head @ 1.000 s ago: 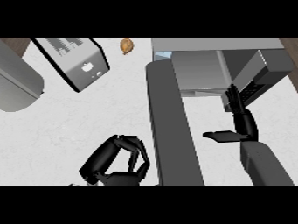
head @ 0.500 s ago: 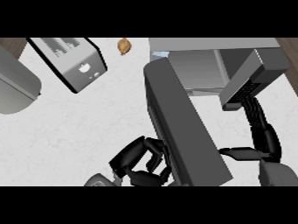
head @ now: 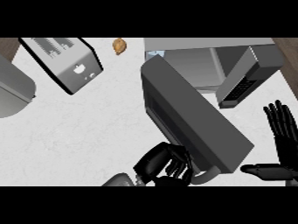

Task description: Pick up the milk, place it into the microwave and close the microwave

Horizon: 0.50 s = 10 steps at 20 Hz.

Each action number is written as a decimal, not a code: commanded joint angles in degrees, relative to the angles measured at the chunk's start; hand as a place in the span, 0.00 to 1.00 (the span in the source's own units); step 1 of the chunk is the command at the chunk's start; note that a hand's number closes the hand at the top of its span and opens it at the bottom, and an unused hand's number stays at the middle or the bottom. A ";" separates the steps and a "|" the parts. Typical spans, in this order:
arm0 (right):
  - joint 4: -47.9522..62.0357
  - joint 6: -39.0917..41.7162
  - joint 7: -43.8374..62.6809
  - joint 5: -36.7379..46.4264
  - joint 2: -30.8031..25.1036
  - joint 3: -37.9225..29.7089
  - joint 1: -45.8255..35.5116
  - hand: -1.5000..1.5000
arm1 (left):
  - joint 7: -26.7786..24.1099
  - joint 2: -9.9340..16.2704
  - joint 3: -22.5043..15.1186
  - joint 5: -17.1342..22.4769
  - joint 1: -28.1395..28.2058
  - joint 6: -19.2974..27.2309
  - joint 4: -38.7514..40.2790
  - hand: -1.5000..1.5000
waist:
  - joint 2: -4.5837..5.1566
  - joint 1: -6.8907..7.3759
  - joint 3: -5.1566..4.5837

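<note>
Milk isn't really visible as far as I can tell — just a small pale bluish bit at the microwave's point(head: 209, 65) back left corner, right behind the door's top edge, and I can't say whether that's the carton. If it is, it sits far from both hands, up at the back of the counter point(head: 80, 127).

Nearest to the camera, the left hand point(head: 164, 164) is at the bottom middle, fingers curled and pressed against the outer face of the microwave door point(head: 190, 118) near its lower corner — touching it, not wrapped around anything. The right hand point(head: 290, 148) is at the lower right, fingers straight and pointing up, thumb out to the side, holding nothing.

Door hangs partway open, angled across the front of the oven. Further back on the left sits a toaster point(head: 64, 63), with a small brown thing point(head: 119, 45) by the far edge.
</note>
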 commanded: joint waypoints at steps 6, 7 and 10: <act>-11.02 6.49 6.46 -6.78 -3.51 -0.58 2.18 0.00 | -0.44 -0.48 -8.36 14.28 -8.18 17.85 0.78 1.00 | 0.67 -3.06 -0.12; -11.27 7.25 7.41 -7.72 -3.92 -0.61 1.56 0.00 | -1.37 -0.47 -7.35 14.81 -10.31 18.06 2.39 1.00 | 0.92 -3.67 -0.15; -13.06 9.32 9.28 -9.89 -4.61 0.03 0.50 0.00 | -2.17 -0.48 -6.79 18.71 -12.21 21.61 2.25 1.00 | 1.23 -4.39 -0.19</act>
